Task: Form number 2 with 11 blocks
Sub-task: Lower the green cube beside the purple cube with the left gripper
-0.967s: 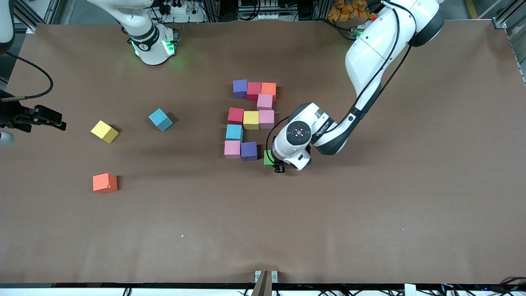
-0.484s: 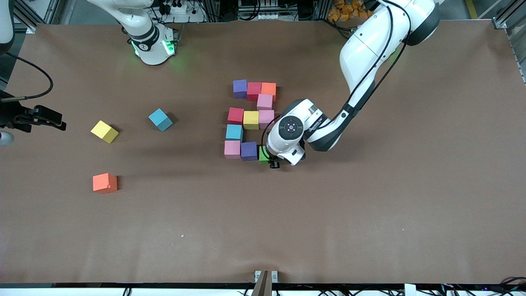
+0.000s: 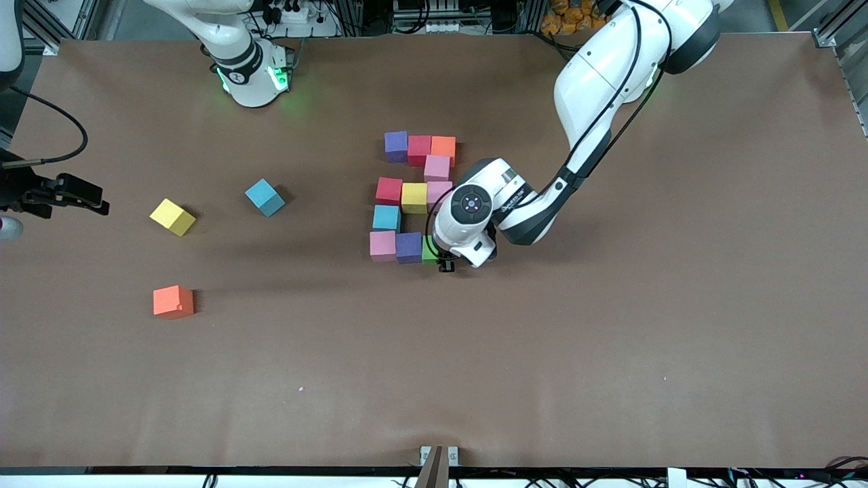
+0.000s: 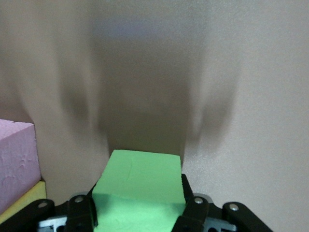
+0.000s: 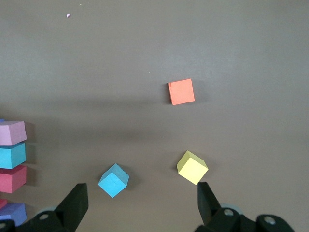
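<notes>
The number 2 (image 3: 414,198) lies partly built at the table's middle: purple (image 3: 396,146), red (image 3: 419,150) and orange blocks in the row farthest from the front camera, and a pink (image 3: 383,245) and a purple block (image 3: 409,247) in the nearest row. My left gripper (image 3: 434,256) (image 4: 140,212) is opening around the green block (image 3: 428,251) (image 4: 137,186), low over the table right beside that nearest purple block. The right gripper (image 3: 91,200) (image 5: 140,193) hangs open and holds nothing, over the right arm's end of the table.
Three loose blocks lie toward the right arm's end: blue (image 3: 264,197) (image 5: 113,180), yellow (image 3: 172,217) (image 5: 192,167) and orange (image 3: 173,301) (image 5: 182,92). In the left wrist view a pink block (image 4: 17,154) and a yellow one (image 4: 24,198) show at the edge.
My left gripper has carried the green block toward the right arm's end, closing the gap to the nearest purple block. The right arm has not moved.
</notes>
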